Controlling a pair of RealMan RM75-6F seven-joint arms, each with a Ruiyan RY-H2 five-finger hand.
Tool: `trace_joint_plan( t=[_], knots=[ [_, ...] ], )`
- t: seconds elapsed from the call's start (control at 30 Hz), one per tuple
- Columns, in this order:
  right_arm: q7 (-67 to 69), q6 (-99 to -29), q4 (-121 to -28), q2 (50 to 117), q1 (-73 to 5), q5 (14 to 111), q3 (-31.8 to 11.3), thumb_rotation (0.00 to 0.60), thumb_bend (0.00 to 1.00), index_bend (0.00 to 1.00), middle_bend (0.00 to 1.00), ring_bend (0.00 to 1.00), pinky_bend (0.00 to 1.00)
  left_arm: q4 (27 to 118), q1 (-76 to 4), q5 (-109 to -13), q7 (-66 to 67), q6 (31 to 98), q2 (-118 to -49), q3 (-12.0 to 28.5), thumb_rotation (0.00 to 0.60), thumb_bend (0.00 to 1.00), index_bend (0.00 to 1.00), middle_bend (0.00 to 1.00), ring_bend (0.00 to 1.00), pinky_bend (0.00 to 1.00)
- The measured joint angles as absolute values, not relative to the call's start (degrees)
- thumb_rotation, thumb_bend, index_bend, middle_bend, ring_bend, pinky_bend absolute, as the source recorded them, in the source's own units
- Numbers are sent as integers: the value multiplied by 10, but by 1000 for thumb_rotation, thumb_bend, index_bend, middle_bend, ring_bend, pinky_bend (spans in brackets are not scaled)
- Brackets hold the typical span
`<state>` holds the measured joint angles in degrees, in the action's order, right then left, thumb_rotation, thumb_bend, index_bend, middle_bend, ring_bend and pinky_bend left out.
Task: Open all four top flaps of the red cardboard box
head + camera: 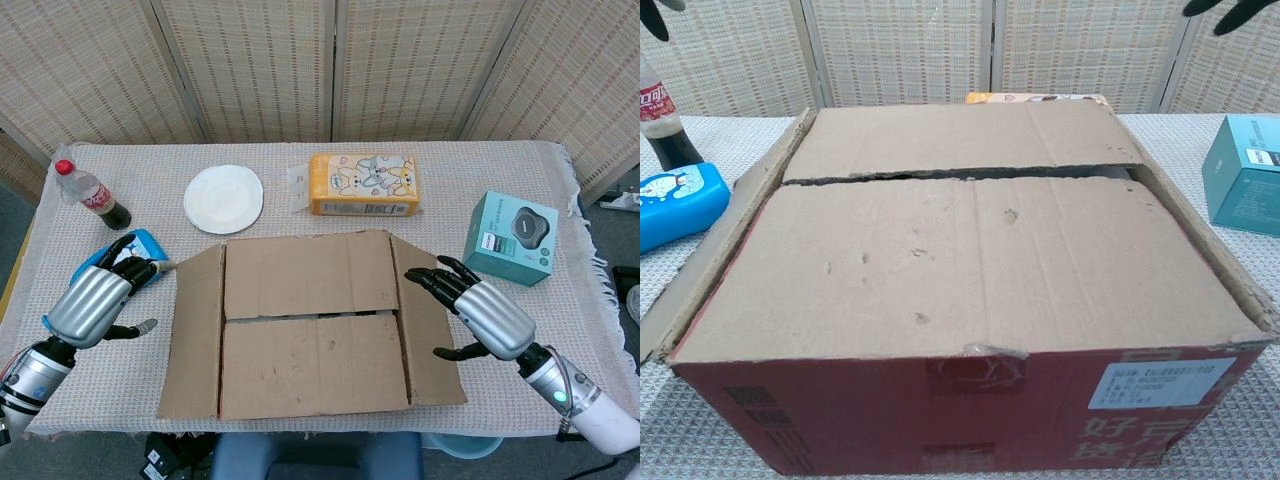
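- The left hand (92, 303) hovers over the bench (120, 365) just left of the red cardboard box (315, 325), fingers apart and holding nothing, its dark fingertips lying over the blue bottle (135, 247).
- The right hand (478, 313) hangs above the right side flap (428, 320), fingers spread and empty; it does not touch the cardboard.
- The box sits at the near middle of the bench, its two long flaps (310, 320) closed with a seam between them, the left side flap (195, 335) folded outward.
- In the chest view only dark fingertips of each hand show at the top corners, and the teal box (1243, 172) is cut off at the right edge.
- Bare cloth lies to the left of the box and between the box and teal box; a cola bottle (90, 194), white plate (223, 198) and yellow pack (362, 184) stand behind.
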<state>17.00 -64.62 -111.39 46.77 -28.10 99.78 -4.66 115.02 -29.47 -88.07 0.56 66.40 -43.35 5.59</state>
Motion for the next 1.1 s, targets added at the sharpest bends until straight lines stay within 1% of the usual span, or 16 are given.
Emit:
trace_joint_plan(
  t=[0.2, 0.5, 0.8, 1.1],
  knots=[
    [82, -585, -1110, 527, -329, 938, -76, 600, 120, 48, 113, 147, 2, 1131, -286, -885, 23, 684, -459, 57, 600, 238, 228, 323, 307, 0],
    [-11, -535, -1086, 604, -381, 875, -100, 600, 120, 32, 89, 122, 1, 1124, -275, -883, 28, 686, -468, 56, 600, 239, 229, 323, 307, 0],
    [-95, -529, -1045, 675, -413, 844, -112, 600, 120, 26, 84, 111, 0, 1131, -270, -883, 36, 686, -466, 55, 600, 239, 237, 322, 307, 0],
    [-117, -533, -1011, 721, -433, 819, -117, 600, 124, 26, 86, 117, 0, 1135, -268, -884, 39, 682, -467, 55, 600, 239, 250, 322, 307, 0]
  ],
)
